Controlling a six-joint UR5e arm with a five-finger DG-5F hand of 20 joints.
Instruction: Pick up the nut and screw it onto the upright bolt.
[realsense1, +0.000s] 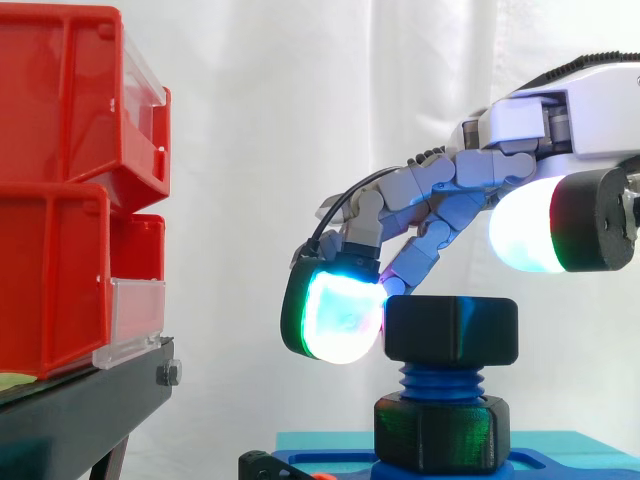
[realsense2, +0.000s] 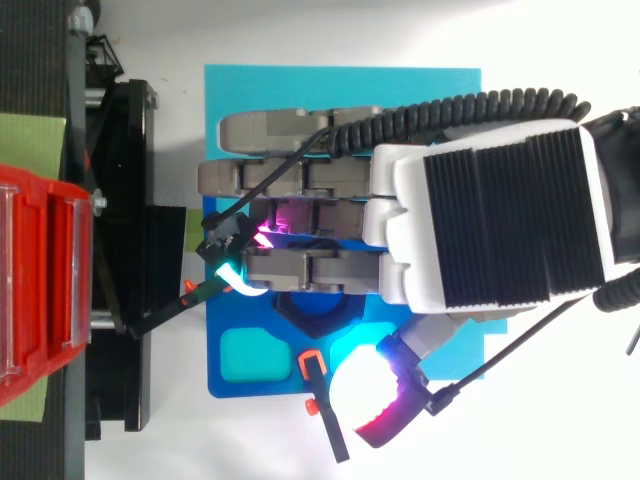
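Nut (realsense1: 452, 330): black, hexagonal, seated on the top end of the bolt; flat faces level, bore axis vertical.
Bolt (realsense1: 440, 379): blue, threaded, upright; long axis vertical, free end pointing up into the nut. A short run of thread shows between the nut and the collar.
Collar (realsense1: 442, 432): black hex piece around the foot of the bolt, resting on the blue plate (realsense1: 560, 465).
Plate support: the plate lies on a cyan mat (realsense2: 340, 90).
Robot hand (realsense1: 480, 170): enters from the right in the side view and reaches over the nut, fingers bent downward.
Finger contact: one glowing pad (realsense1: 338, 318) touches the left side of the nut.
Thumb pad (realsense1: 525, 228): above and to the right of the nut, apart from it.
Hand state: released; nothing is clasped.
Red bins (realsense1: 60, 200): stacked on the black stand (realsense1: 90, 405), well to the left of the bolt.
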